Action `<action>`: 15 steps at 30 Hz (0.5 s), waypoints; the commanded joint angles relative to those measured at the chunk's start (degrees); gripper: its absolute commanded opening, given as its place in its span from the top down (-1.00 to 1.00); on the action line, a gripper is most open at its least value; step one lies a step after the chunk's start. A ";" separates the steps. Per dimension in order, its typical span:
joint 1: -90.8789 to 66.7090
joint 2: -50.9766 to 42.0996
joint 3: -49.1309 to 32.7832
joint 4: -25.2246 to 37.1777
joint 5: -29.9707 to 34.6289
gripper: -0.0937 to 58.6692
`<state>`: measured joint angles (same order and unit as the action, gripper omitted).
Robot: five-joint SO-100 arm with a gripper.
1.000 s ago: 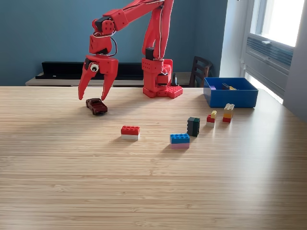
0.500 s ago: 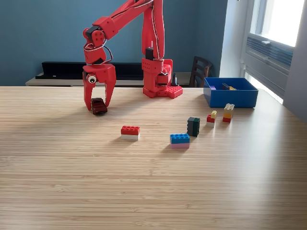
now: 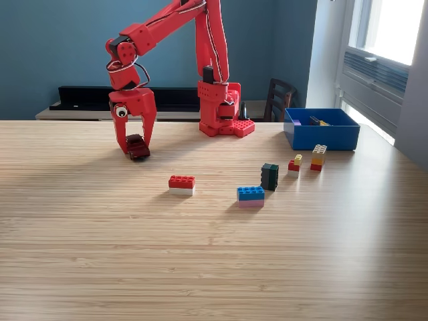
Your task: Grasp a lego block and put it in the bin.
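Lego blocks sit loose on the bench (image 3: pixel 200 254), none held. Gripper (image 3: pixel 136 148) points down at the exterior view's left, fingers (image 3: pixel 148 128) closed around a small dark red toy car (image 3: pixel 138 147) that rests on the bench. Red-white block (image 3: pixel 182 184) lies near the view's centre; blue-pink block (image 3: pixel 251 195) and dark green block (image 3: pixel 269 176) further right; small red-yellow block (image 3: pixel 294 163) and yellow-orange block (image 3: pixel 318 158) just in front of the blue bin (image 3: pixel 322 130). Bin holds a few pieces. Arm base (image 3: pixel 223 107) stands behind, centre.
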<state>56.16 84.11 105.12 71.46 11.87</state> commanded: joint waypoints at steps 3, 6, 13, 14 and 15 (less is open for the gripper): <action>-9.58 12.22 -16.26 14.94 0.35 0.99; -18.28 19.07 -18.11 19.78 1.41 0.99; -46.67 31.03 -17.67 26.89 6.33 0.99; -51.42 32.26 -17.49 26.89 6.06 0.99; -55.55 32.78 -17.67 26.89 5.89 0.99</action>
<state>17.05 108.28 91.67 96.33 16.79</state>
